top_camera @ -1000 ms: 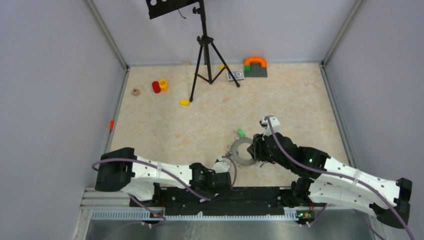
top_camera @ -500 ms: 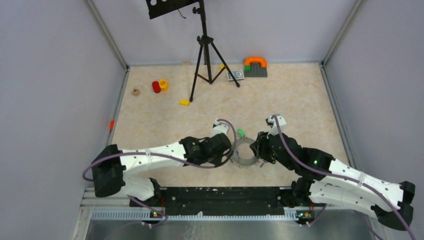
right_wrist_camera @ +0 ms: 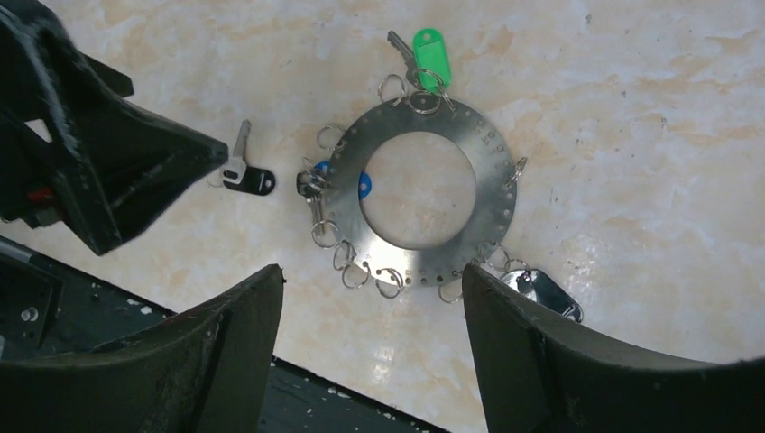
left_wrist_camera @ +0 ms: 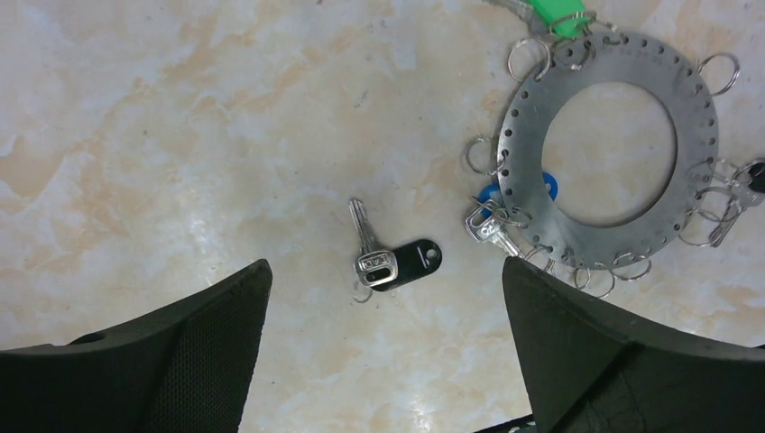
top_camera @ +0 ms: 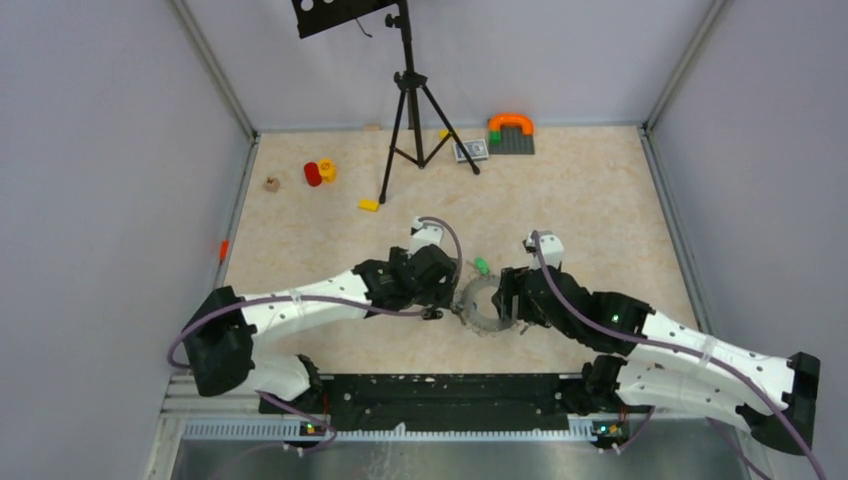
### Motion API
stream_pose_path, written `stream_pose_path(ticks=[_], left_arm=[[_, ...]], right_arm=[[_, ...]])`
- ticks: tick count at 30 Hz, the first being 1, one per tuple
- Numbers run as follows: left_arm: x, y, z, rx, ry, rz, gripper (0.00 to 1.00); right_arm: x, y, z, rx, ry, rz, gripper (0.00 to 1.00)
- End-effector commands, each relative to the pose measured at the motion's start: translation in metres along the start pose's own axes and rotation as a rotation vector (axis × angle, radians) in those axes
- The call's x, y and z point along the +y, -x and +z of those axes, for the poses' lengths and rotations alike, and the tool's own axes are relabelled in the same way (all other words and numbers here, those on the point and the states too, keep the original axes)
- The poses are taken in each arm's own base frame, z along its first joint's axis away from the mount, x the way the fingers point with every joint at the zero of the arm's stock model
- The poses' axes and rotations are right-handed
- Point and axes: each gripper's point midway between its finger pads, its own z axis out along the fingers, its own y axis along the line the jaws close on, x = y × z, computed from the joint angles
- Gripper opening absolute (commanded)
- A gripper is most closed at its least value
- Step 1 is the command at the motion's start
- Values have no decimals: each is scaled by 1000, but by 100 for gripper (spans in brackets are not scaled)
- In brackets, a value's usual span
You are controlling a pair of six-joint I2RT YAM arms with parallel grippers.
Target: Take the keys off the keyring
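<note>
a black-headed key point(left_wrist_camera: 394, 261) lies loose just beside the keyring point(left_wrist_camera: 520, 153). left gripper point(left_wrist_camera: 386, 307), over that key, and right gripper point(right_wrist_camera: 372, 280), over the keyring, both gape empty.

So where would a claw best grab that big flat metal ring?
Grip the flat band of the keyring, coming straight down: it lies flat on the table, so one finger can drop into the central hole and the other outside the rim. Probably best the stretch just right of the green-tagged key in the right wrist view, where few small rings hang.
</note>
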Motion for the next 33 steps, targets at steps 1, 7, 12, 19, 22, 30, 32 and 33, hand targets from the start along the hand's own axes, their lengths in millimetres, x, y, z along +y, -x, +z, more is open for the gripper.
stream_pose_path(ticks=[1, 7, 12, 19, 22, 30, 32, 33], left_arm=[[15, 40, -19, -125, -26, -111, 98], [58, 75, -33, -165, -85, -277, 98], [111, 84, -58, -209, 49, -346, 98], [140, 76, -94, -261, 152, -378, 99], [146, 67, -99, -284, 155, -404, 99], [154, 61, -115, -346, 144, -442, 99], [156, 62, -122, -372, 138, -455, 99], [158, 62, -124, -383, 137, -459, 99]], right_arm=[[15, 23, -3, -3, 66, 45, 72], [-9, 39, 19, 54, 118, 207, 72], [-35, 47, 17, 83, 81, 320, 82], [-86, 23, 4, 177, -232, 305, 85], [-96, 24, -1, 169, -287, 291, 84], [-86, 60, -22, -44, -182, 260, 85], [-84, 71, -32, -120, -158, 265, 85], [-84, 75, -36, -151, -146, 264, 85]])
